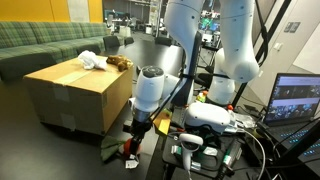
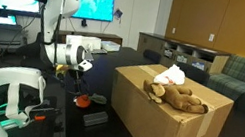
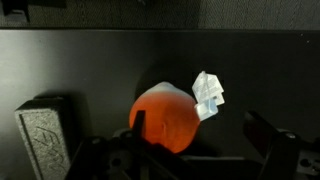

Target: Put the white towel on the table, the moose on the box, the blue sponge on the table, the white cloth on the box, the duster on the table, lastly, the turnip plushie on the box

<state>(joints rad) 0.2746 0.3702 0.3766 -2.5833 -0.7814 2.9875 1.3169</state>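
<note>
A large brown cardboard box (image 2: 169,122) fills the 3 o'clock side in an exterior view. On its top lies a brown moose plush (image 2: 184,100), with a crumpled white cloth (image 2: 170,76) touching it at 11 o'clock. On the black worktop (image 3: 90,70), the round orange turnip plushie (image 3: 166,122) sits between the wide-spread jaws of the end effector (image 3: 190,152). Its white tag (image 3: 208,93) sticks out at 2 o'clock.

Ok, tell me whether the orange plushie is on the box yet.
No, the orange plushie lies on the dark table, while the box top holds only the moose and a white cloth.
</note>
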